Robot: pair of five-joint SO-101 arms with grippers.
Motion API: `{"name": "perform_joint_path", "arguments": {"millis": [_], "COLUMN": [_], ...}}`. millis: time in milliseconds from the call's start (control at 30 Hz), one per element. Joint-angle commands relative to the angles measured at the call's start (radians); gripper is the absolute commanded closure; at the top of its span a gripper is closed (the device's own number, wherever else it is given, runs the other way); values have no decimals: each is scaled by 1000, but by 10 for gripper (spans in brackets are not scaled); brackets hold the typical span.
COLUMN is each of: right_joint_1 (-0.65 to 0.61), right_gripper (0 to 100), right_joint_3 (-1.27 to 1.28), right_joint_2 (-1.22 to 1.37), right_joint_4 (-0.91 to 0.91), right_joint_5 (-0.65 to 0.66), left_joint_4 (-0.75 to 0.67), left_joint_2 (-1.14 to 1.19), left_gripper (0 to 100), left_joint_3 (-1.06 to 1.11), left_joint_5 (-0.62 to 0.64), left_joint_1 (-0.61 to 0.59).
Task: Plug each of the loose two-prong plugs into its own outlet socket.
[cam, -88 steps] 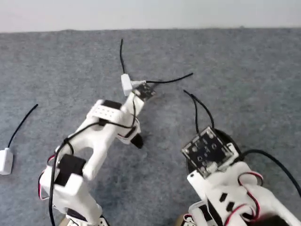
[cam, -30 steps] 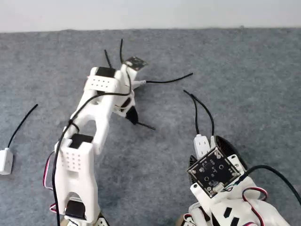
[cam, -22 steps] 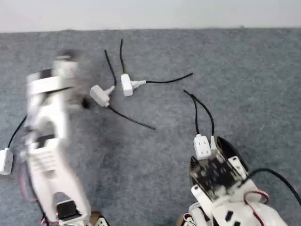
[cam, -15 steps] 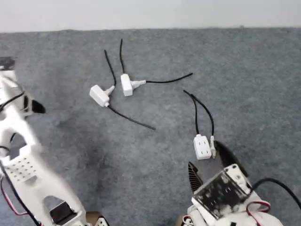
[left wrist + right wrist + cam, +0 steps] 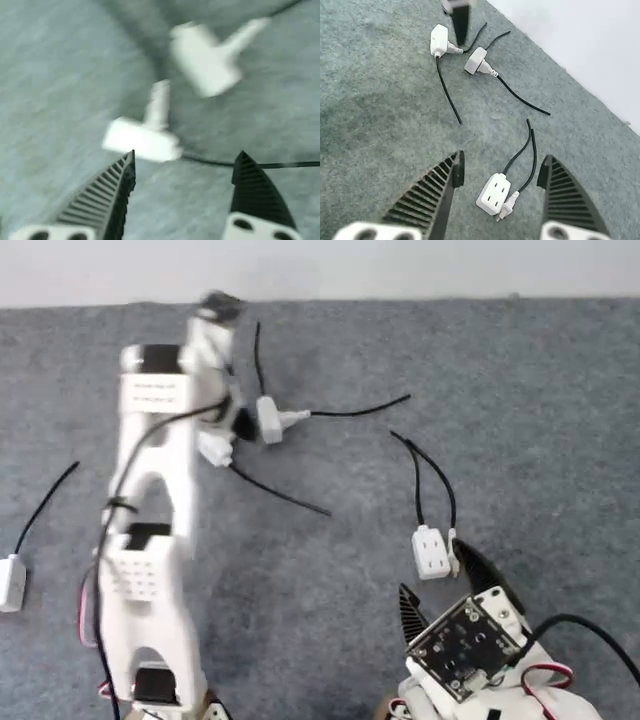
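Plug lies beside outlet socket — left gripper spread wide, right gripper partly open, both empty.

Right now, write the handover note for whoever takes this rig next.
Left pincer: open, empty, above a white connector body, a second connector body beside it; each carries a stub and black cords and looks mated, unconfirmed.
Right pincer: open, empty, held well above the outlet socket; a small plug lies against its side, seating unclear.
A lone white piece with a cord sits at the high view's left edge.
Done: none confirmed. Left: verify every seating; pair the lone piece.
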Motion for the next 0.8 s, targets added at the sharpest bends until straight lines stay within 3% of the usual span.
{"name": "perform_joint_path", "arguments": {"millis": [0,433,567,667,767], "right_joint_1": [-2,-2,-2,-2,-2], "right_gripper": [764,764,764,764,764], "right_joint_3": [0,2,2,3,3], "right_joint_2": [18,18,18,18,18], "right_joint_4": [10,15,15,15,16], "right_joint_5": [9,9,9,9,9], "left_joint_4": [-60,-66,5,49,29], "left_joint_2": [68,477,542,566,583], "left_gripper": [691,691,691,691,691], "left_joint_3": [-45,-366,-499,-585,-639], "left_joint_5": [28,25,21,5,-40], "left_joint_1": [69,-14,-49,-135,-307]}}
